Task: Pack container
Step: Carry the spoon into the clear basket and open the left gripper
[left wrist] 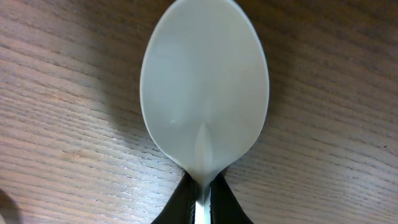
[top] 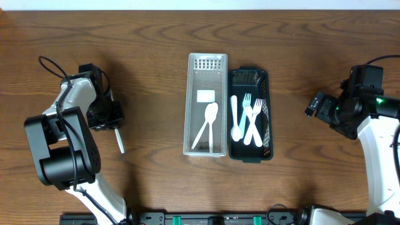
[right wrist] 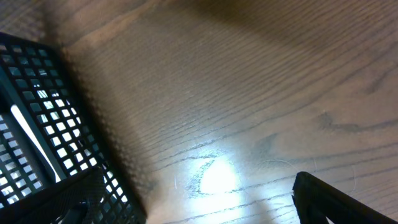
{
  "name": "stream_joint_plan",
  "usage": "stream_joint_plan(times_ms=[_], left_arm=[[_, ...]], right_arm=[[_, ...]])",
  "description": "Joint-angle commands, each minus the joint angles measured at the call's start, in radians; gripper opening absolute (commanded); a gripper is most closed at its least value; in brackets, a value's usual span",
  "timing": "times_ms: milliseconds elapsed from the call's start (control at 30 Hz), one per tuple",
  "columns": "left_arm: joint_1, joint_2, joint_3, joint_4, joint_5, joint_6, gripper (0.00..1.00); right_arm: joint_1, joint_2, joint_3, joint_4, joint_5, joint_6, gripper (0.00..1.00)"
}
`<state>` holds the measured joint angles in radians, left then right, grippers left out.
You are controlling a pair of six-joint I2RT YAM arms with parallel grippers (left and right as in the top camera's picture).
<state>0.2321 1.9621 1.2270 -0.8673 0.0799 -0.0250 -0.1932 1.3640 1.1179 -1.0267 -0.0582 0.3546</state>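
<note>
- Step in hand, as I judge it: picking up a loose piece of cutlery; the left claw (top: 111, 119) is clamped on the neck of a white plastic spoon (left wrist: 205, 93), just below its bowl, with the handle sticking out toward the near edge in the overhead view
- This spoon is at the far left of the bench (top: 150, 62), well apart from both containers; whether it is already off the wood I cannot tell
- The next move likely calls for a lift, a carry to the right to the middle of the bench, and a release over one of the containers with the spoon turned lengthwise so that it fits inside
- The right claw (top: 312, 106) hangs with its jaws wide apart and nothing between them, to the right of the containers and touching neither
- The clear tray (top: 189, 106) stands in the middle and holds two white spoons, the tray spoons (top: 208, 122), their handles spread apart, plus a small white label (top: 206, 96) on the floor of the tray
- The black basket (top: 267, 112) stands touching the tray's right side; in it lie one basket spoon (top: 235, 119), a mint-green fork and two crossed white pieces of cutlery
- Which of the two containers is meant for the held spoon the views do not settle
</note>
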Motion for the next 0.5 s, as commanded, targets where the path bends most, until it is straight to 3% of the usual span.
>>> stream_joint_plan(times_ms=[0, 233, 467], left_arm=[[-0.001, 0.029, -0.042, 0.005, -0.008, -0.018, 0.06], [-0.102, -0.138, 0.013, -0.069, 0.010, -0.030, 0.06], [-0.364, -0.432, 0.082, -0.138, 0.010, -0.143, 0.06]], right_arm=[[-0.008, -0.009, 0.000, 0.003, -0.010, -0.011, 0.99], [-0.008, -0.009, 0.000, 0.003, -0.010, -0.011, 0.99], [-0.008, -0.009, 0.000, 0.003, -0.010, -0.011, 0.99]])
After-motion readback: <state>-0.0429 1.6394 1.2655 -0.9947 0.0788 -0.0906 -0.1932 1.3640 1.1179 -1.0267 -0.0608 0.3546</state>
